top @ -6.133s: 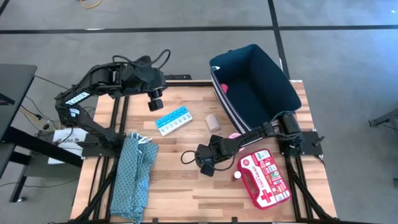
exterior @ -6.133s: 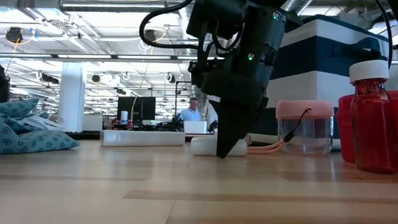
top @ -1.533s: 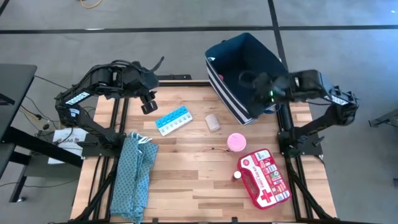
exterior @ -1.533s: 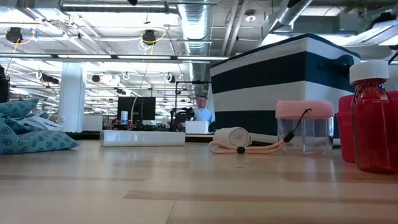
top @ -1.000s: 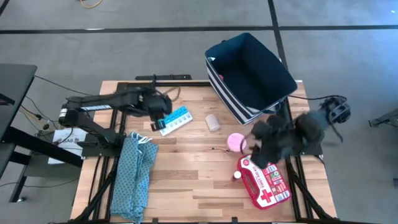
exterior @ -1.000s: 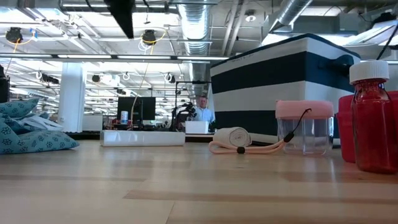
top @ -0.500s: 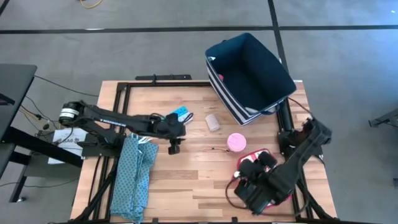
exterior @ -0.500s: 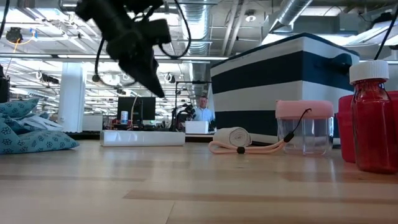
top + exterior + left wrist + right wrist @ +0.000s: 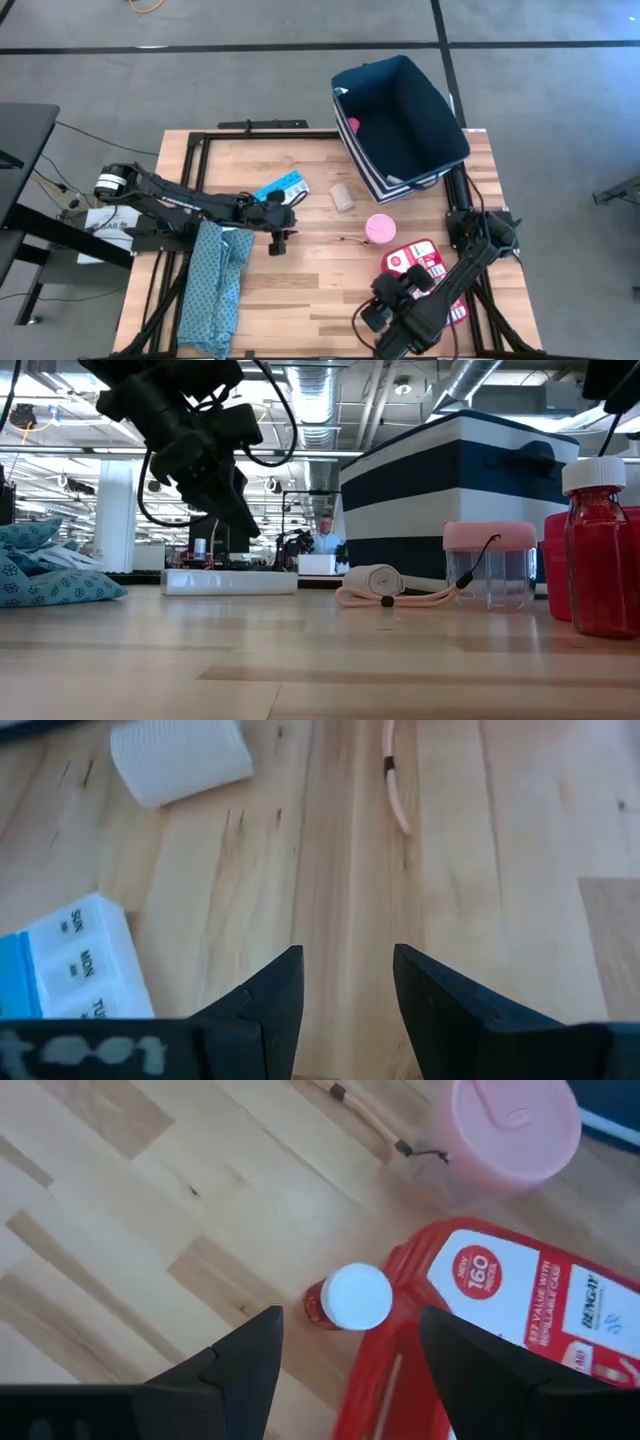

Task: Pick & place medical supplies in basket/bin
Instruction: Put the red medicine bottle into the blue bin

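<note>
- While your left claw hangs empty, parted narrowly, beside the pill organizer,
- your right claw is half open over the first aid pouch.

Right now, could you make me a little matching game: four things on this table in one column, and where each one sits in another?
Things:
1. pill organizer
2. first aid pouch
3. bin
4. cloth

Places:
A. far right corner of the table
B. near left edge
C. beside the left gripper
D. under the right gripper

Pairs: 1-C, 2-D, 3-A, 4-B
</note>
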